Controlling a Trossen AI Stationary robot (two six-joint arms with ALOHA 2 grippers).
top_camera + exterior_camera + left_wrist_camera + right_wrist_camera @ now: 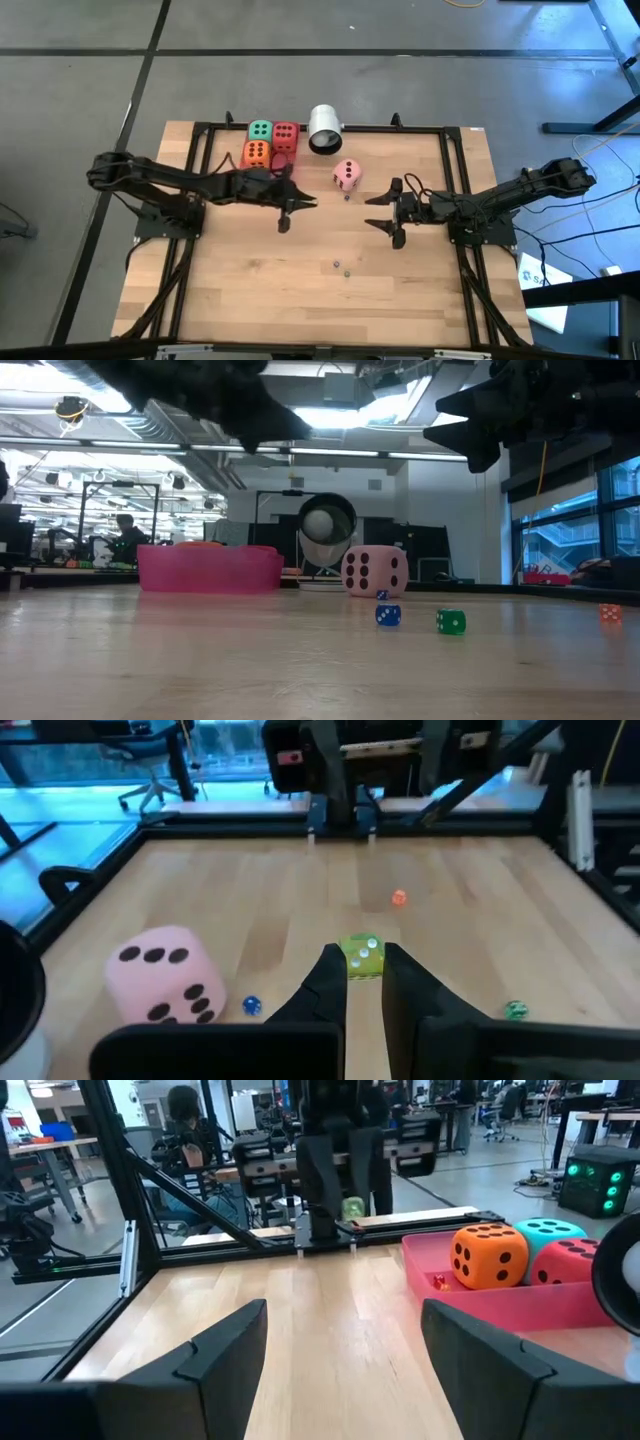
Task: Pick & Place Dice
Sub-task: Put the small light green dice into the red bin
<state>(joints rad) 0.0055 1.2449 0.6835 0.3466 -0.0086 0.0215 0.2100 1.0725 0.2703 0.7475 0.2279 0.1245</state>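
Hovering wide open and empty, right gripper (pixel 386 213) is waiting just right of pink die (pixel 347 175); likely needing a square, gentle squeeze | low: soft-looking die is showing six dark pips, right of pink tray (pixel 210 570) | left wrist: left gripper (pixel 364 962) is pinching small yellow-green die (pixel 362 950) | right wrist: orange die (pixel 488 1256) is sitting in tray.
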